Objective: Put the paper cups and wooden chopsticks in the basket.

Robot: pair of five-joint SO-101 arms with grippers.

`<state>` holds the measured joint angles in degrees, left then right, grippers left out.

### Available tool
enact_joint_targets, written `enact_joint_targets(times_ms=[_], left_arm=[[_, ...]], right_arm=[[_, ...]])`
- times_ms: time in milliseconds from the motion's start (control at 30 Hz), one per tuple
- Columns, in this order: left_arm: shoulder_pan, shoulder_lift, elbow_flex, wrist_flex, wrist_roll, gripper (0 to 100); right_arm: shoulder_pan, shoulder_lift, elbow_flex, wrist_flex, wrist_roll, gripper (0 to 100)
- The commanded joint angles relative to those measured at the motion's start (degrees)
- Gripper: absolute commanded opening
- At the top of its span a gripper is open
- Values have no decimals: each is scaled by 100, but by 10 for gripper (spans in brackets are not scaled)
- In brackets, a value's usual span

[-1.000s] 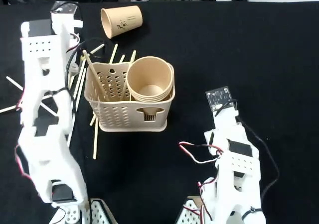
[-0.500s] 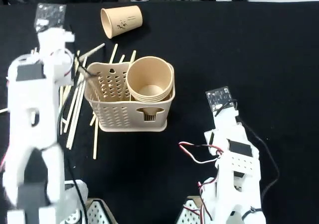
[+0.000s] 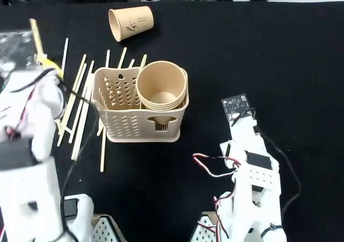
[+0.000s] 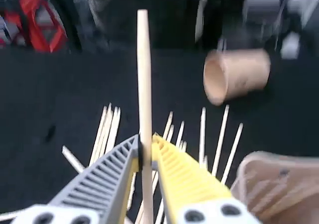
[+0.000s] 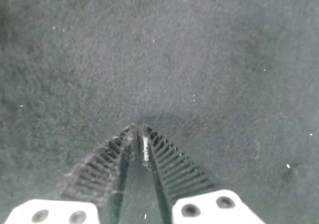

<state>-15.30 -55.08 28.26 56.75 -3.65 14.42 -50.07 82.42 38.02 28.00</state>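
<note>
My left gripper (image 4: 145,142) is shut on a single wooden chopstick (image 4: 144,79), which sticks up from between its jaws. In the high view that gripper (image 3: 45,63) is raised at the far left with the chopstick (image 3: 36,37) pointing away from the basket (image 3: 129,126). Stacked paper cups (image 3: 161,86) stand in the basket's right compartment. Another paper cup (image 3: 130,22) lies on its side behind the basket, and it shows as the paper cup (image 4: 234,79) in the left wrist view. Several loose chopsticks (image 3: 79,107) lie left of the basket. My right gripper (image 5: 137,132) is shut on nothing, low over the cloth.
The black cloth (image 3: 269,54) covers the whole table. The right arm (image 3: 250,166) sits at the front right, apart from the basket. A corner of the basket (image 4: 279,184) appears in the left wrist view, with loose chopsticks (image 4: 204,134) beyond the jaws.
The left arm has pulled back from the basket's left side towards the left front and risen, carrying one chopstick. The loose chopsticks have shifted. The right arm is still.
</note>
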Motion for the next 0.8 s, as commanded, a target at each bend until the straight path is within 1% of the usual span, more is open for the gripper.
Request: enact_joint_targets(times_ms=[0,133,233,300,400,533,667,767], left_arm=[[-31,-1319,154,-589,835,28],[31,-2673,804,-1240,1345,29],[409,-3675,1490,-1908,1459,29],[716,-4202,1868,-2514,1459,29],[1138,-4668,2290,-3297,1459,29],[1578,-4484,2668,-3349,1459,29],[1780,-4026,3196,-3007,1459,29],[1886,-3692,3495,-3007,1442,30]], right_arm=[[-62,-92,-13,-97,53,12],[-62,-92,-13,-97,53,12],[-62,-92,-13,-97,53,12],[-62,-92,-13,-97,53,12],[-62,-92,-13,-97,53,12],[-62,-92,-13,-97,53,12],[-62,-92,-13,-97,53,12],[-62,-92,-13,-97,53,12]])
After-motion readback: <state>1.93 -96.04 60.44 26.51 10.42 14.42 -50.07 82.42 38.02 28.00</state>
